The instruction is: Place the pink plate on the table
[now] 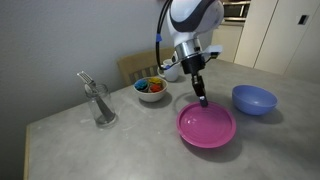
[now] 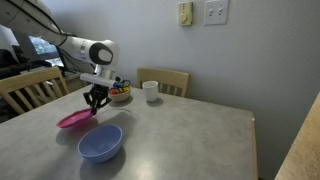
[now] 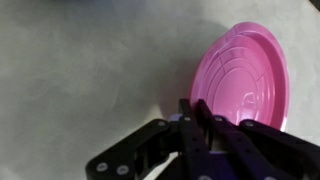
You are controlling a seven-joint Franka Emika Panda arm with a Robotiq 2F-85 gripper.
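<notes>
Claw (image 1: 204, 100) pinches the pink plate (image 1: 207, 128) at its rim. The plate's body extends ahead of the claw, apparently tilted, low over the desk (image 1: 80, 150).

Place: a home dining area.
Table: a grey, stone-look table (image 2: 190, 130) fills both exterior views.
Seating: one wooden chair (image 2: 163, 78) stands at the table's far edge and a second chair (image 2: 25, 90) at its side.
Wall: a switch plate (image 2: 215, 11) and a beige wall unit (image 2: 185, 13) hang behind the table.
Tableware: a white cup (image 2: 151, 91), a small bowl (image 1: 151, 88) and a clear glass (image 1: 102, 106) stand on the table.
Cupboards: pale cupboard doors (image 1: 285, 30) stand beyond the table.
</notes>
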